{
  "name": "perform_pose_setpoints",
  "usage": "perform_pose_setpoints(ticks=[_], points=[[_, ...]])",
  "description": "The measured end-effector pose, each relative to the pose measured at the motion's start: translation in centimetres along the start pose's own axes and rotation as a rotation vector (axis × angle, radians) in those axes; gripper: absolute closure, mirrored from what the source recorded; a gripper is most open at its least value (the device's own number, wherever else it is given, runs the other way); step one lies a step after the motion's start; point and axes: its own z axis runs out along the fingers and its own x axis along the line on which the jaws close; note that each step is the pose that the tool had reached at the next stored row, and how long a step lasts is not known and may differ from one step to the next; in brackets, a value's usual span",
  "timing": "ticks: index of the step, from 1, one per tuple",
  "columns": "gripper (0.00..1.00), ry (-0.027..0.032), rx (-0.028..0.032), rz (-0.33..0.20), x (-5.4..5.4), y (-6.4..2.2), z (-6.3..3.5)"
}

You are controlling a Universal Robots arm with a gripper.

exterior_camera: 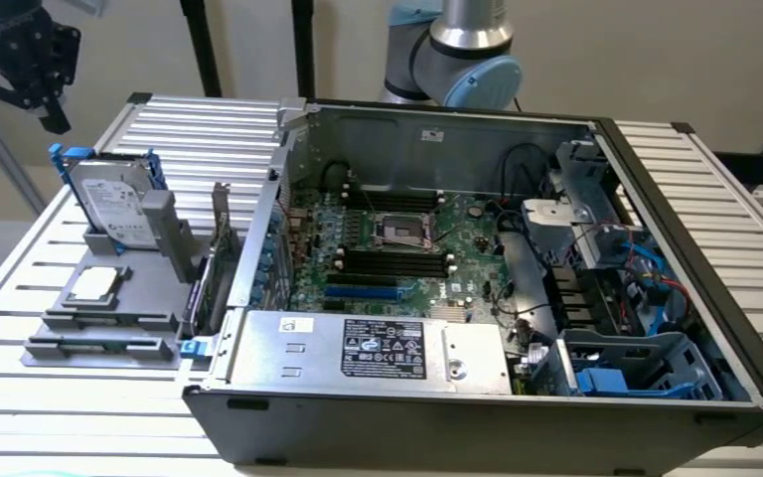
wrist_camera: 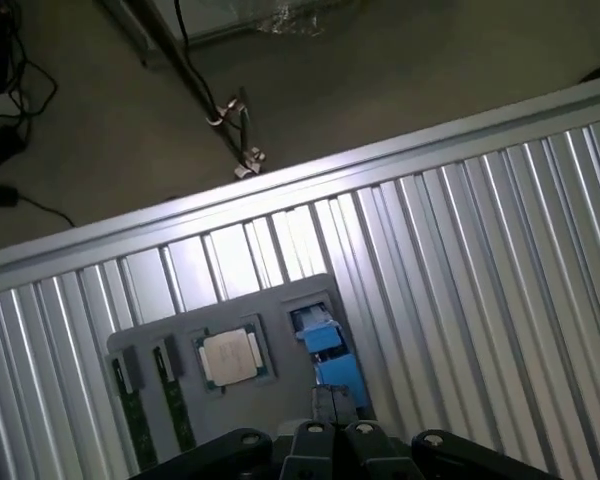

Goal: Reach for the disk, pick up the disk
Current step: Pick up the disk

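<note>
Exterior view: open PC case [exterior_camera: 461, 258] sits on slatted table [exterior_camera: 51, 422]; grey holder tray [exterior_camera: 136, 288] sits beside it, on the ext. view's left. Gripper [exterior_camera: 53, 117] hangs above tray, fingers closed. Disk [exterior_camera: 114, 204] stands upright in tray, blue rails at edges, w/ CPU chip [exterior_camera: 94, 284] nearby.

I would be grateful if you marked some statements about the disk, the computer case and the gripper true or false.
1. The silver-grey hard drive with blue rails stands upright in the grey holder. True.
2. The gripper is holding the drive. False: it is above it, holding nothing.
3. The drive's label is red. False: white.
4. The open black computer case has a green circuit board inside. True.
</note>
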Motion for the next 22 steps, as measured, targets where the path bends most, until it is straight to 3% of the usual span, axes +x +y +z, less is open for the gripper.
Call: perform_pose_setpoints(ticks=[2, 6, 9, 17, 22], points=[[0.89, 0.0004, 0.0023, -0.033, -0.01, 0.00, 0.01], [0.89, -0.0012, 0.0156, -0.090, 0.00, 0.00, 0.00], [0.89, -0.0011, 0.0203, -0.137, 0.00, -0.01, 0.01], [0.89, 0.0003, 0.0207, -0.260, -0.10, 0.03, 0.21], [0.88, 0.0006, 0.0206, -0.266, -0.10, 0.02, 0.21]])
